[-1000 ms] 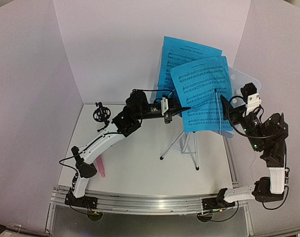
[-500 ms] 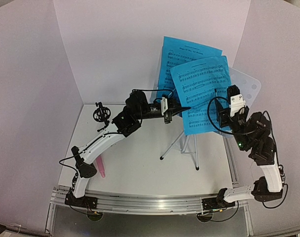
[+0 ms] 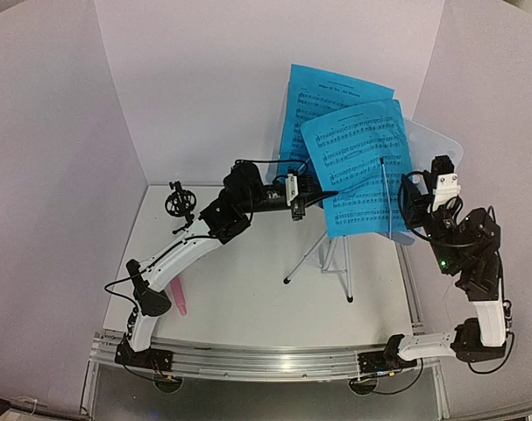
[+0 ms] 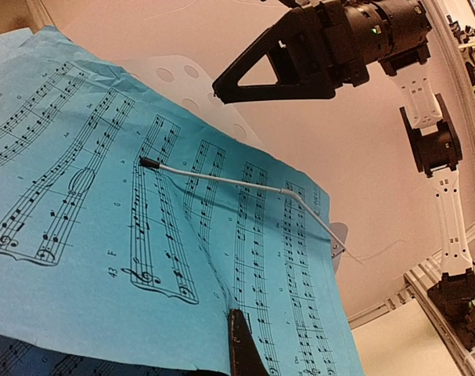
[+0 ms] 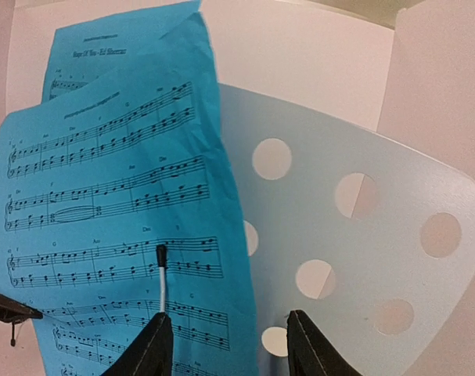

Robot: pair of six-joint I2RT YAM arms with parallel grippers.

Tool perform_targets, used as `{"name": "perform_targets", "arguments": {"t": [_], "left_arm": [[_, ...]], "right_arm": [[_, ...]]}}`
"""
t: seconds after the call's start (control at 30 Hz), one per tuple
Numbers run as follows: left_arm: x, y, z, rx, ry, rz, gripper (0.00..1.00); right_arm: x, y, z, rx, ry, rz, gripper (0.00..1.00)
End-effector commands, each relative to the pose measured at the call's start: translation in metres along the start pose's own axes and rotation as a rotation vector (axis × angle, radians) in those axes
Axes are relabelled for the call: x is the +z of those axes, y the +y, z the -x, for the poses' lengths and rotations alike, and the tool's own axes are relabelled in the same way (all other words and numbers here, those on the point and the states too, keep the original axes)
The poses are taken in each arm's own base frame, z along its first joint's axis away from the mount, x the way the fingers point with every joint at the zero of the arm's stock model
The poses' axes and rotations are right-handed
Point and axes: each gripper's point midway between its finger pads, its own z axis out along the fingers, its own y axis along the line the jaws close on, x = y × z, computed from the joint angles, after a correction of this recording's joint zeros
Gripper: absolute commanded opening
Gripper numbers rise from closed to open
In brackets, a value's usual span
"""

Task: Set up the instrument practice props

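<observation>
While shut left jaws pinch the front sheet (image 5: pixel 104 211), empty half-open right jaws straddle its edge; next, probably grip and straighten it on the stand (image 5: pixel 300 211).

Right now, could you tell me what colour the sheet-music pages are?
The sheet-music pages are blue with black notation, best seen from right wrist.

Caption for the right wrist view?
Right gripper, jaws apart, faces the sheet music; a wire arm crosses the front page.

This is looking like a robotics lab cell. Pale panels (image 3: pixel 187 96) are walling in a white tabletop (image 3: pixel 239 289), and an aluminium rail (image 3: pixel 266 358) is carrying two cabled robot arms (image 3: pixel 191 250) (image 3: pixel 476 263).
</observation>
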Motion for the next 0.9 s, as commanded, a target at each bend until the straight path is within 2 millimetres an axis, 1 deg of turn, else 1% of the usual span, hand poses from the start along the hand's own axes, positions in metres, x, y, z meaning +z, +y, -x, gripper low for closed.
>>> {"name": "perform_targets", "arguments": {"t": [0.0, 0.1, 0.2, 0.33, 0.37, 0.47, 0.53, 0.73, 0.8, 0.87], "left_arm": [[-0.016, 0.008, 0.046, 0.060, -0.076, 0.018, 0.00], [-0.016, 0.008, 0.047, 0.061, -0.078, 0.015, 0.00], [-0.016, 0.007, 0.047, 0.067, -0.080, 0.011, 0.00], [-0.016, 0.006, 0.045, 0.071, -0.073, 0.009, 0.00], [-0.016, 0.006, 0.045, 0.073, -0.073, 0.010, 0.00], [-0.017, 0.007, 0.045, 0.075, -0.070, 0.014, 0.00], [-0.017, 0.007, 0.045, 0.073, -0.070, 0.014, 0.00], [-0.017, 0.006, 0.047, 0.070, -0.082, 0.007, 0.00], [-0.016, 0.006, 0.047, 0.073, -0.083, 0.008, 0.00], [-0.016, 0.006, 0.045, 0.079, -0.079, 0.010, 0.00]], "right_arm": [[-0.008, -0.012, -0.024, 0.079, 0.022, -0.049, 0.50], [-0.014, -0.017, -0.039, 0.093, 0.036, -0.050, 0.51], [-0.013, -0.013, -0.045, 0.093, 0.044, -0.037, 0.51], [-0.007, 0.000, -0.046, 0.066, 0.052, -0.010, 0.50], [-0.004, 0.003, -0.045, 0.059, 0.054, -0.008, 0.49], [-0.001, 0.006, -0.044, 0.047, 0.057, -0.007, 0.41], [-0.002, 0.004, -0.044, 0.047, 0.057, -0.015, 0.40], [-0.007, -0.007, -0.049, 0.059, 0.061, -0.053, 0.40], [-0.009, -0.013, -0.054, 0.054, 0.070, -0.082, 0.42], [-0.012, -0.018, -0.061, 0.065, 0.076, -0.097, 0.47]]}}
